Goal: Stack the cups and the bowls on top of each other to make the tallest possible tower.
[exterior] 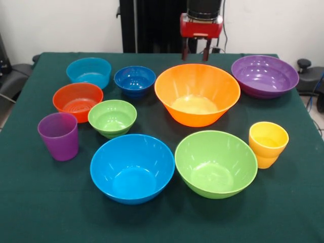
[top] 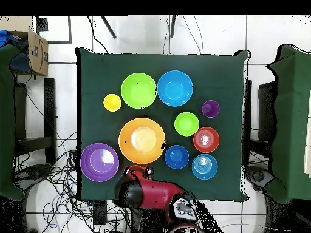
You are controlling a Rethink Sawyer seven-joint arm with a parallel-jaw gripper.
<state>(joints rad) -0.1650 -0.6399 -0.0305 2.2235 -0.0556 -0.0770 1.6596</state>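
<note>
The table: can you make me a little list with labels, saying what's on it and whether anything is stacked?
cups: purple cup, yellow cup
small bowls: light blue, dark blue, red-orange, small green
big bowls: orange, blue, green, purple
stacked: nothing, all upright and separate
tablecloth: dark green
gripper: behind orange bowl, holding nothing

The red and black arm (top: 149,193) is drawn back over its base. Its claw (exterior: 198,52) hangs with two dark tips apart, holding nothing.
</note>
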